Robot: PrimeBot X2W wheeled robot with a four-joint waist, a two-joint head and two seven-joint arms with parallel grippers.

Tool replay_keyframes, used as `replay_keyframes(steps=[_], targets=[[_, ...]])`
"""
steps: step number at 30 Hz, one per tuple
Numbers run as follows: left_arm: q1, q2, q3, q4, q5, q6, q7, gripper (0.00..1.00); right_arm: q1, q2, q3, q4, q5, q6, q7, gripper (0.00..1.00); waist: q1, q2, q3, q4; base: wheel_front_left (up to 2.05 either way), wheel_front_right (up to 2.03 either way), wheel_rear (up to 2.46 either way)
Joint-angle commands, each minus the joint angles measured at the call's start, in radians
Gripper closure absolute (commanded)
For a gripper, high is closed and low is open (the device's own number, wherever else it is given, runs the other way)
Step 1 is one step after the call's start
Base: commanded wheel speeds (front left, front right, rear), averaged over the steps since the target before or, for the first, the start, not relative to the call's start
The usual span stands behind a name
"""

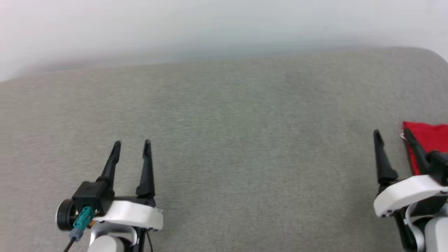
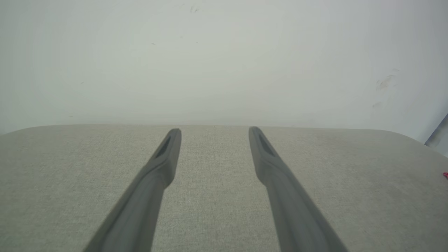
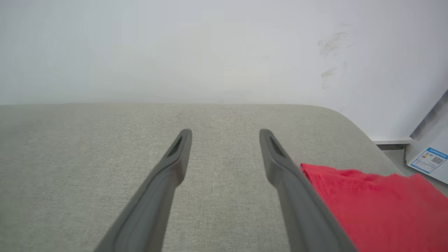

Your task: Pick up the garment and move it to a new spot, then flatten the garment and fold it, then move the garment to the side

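- Both empty: my left gripper [image 1: 132,143] and right gripper [image 1: 391,132] have fingers spread apart.
- Garment [image 1: 430,138] lies on the table [image 1: 224,140], far right, beside my right gripper's outer finger.

Coarse-woven cushion [image 1: 224,140], cloth garment [image 3: 378,206] (matt, creased)

My left end effector [image 1: 132,142] sat at about 7 o'clock in the head view. Its two dark fingers [image 2: 164,164] were spread apart, gripping nothing, and pointed to 12 o'clock. My right end effector [image 1: 392,132] sat at about 4 o'clock, its fingers [image 3: 175,157] likewise parted and leaning slightly toward 11 o'clock.
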Motion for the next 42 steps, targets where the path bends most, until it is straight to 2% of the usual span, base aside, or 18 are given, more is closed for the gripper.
replay_keyframes(steps=[1,9,20,42], targets=[[0.017,0.001,0.011,0.007,-0.002,0.006,-0.008,0.0,0.03,0.011,0.007,-0.023,0.007,-0.001,0.007,0.0,0.0002,-0.0001,-0.044,0.048,0.0,0.0,0.0],[0.085,0.013,0.037,0.042,0.007,0.012,-0.019,0.0,0.151,0.043,0.033,-0.166,0.003,-0.001,0.035,0.0,0.0002,-0.0001,-0.096,0.073,0.0,0.0,0.0],[0.155,0.004,0.043,0.08,0.012,-0.01,-0.024,0.0,0.26,0.059,0.05,-0.239,0.014,-0.001,0.065,0.0,0.0002,-0.0001,-0.162,0.057,0.0,0.0,0.0],[0.136,-0.023,0.084,0.105,0.04,-0.041,-0.024,0.0,0.232,0.065,0.054,-0.208,0.013,-0.001,0.045,0.0,0.0002,-0.0001,-0.158,0.055,0.0,0.0,0.0]])
